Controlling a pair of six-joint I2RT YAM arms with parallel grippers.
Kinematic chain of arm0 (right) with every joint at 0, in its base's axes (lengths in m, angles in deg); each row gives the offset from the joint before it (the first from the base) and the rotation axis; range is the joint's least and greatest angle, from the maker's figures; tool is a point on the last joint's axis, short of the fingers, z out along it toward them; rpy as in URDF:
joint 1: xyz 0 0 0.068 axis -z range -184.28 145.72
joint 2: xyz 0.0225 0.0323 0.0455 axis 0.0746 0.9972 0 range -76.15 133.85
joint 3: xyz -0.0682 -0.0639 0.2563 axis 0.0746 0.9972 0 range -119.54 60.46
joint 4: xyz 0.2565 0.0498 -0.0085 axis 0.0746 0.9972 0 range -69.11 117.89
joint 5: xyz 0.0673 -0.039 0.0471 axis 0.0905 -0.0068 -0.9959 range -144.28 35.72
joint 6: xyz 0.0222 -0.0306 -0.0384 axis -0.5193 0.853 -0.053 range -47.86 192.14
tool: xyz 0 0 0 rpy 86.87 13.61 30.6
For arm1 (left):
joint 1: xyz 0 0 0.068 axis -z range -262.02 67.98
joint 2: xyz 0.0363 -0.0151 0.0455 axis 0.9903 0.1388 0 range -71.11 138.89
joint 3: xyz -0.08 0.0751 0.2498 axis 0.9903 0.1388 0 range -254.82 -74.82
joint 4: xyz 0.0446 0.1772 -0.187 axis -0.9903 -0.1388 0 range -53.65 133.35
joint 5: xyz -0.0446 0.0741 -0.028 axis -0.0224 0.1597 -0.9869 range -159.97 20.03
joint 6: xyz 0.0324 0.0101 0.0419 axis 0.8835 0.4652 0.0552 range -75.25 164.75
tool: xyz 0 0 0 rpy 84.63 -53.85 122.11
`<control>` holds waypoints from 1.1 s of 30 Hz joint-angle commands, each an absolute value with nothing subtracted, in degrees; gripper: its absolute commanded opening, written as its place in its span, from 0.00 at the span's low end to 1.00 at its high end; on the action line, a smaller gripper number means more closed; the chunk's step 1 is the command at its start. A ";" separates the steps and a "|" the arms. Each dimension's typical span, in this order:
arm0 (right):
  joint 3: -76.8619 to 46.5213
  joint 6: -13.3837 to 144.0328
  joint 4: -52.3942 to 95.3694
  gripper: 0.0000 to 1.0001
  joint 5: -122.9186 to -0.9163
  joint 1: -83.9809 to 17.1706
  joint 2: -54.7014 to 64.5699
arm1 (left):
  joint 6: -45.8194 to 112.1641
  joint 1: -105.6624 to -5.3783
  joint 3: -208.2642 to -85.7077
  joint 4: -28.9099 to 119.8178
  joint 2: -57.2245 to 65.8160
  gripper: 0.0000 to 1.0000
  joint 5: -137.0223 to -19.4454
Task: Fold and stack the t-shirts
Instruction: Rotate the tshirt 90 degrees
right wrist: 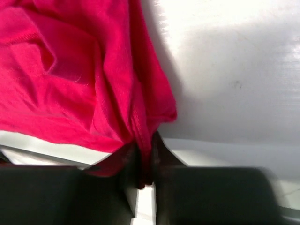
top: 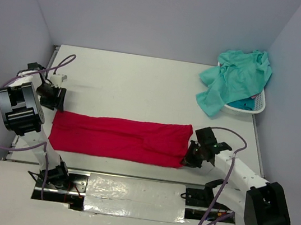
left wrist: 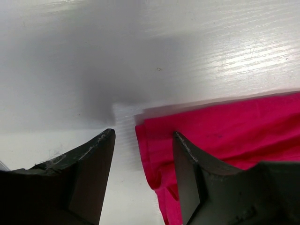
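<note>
Left tool [left wrist: 143, 140] spread beside crimson red cloth t-shirt [top: 118, 137] | right tool [right wrist: 145, 154] pinching it | I barely see the buried teal-blue cloth shirt [top: 246, 103]

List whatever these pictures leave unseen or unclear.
1. Top view: the mint-teal shirt drapes over the basket, hiding most of its contents; only a darker teal scrap shows.
2. Left wrist view: the left gripper stands open at the red t-shirt's corner; whether a finger touches cloth is unclear.
3. Right wrist view: the right gripper pinches the t-shirt; its body is blurred, and the fingers hide how much is held.
</note>
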State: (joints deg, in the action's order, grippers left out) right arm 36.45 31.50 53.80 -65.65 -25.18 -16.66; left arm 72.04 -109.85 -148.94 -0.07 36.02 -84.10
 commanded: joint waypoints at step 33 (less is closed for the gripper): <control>-80.87 50.44 57.91 0.09 -54.01 -15.79 73.09 | 75.43 -100.66 -154.36 -4.46 31.19 0.64 -94.93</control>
State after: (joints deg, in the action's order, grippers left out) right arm -81.49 51.82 64.11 -54.59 -17.03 74.11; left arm 73.59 -103.23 -154.98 -5.01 33.68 -90.88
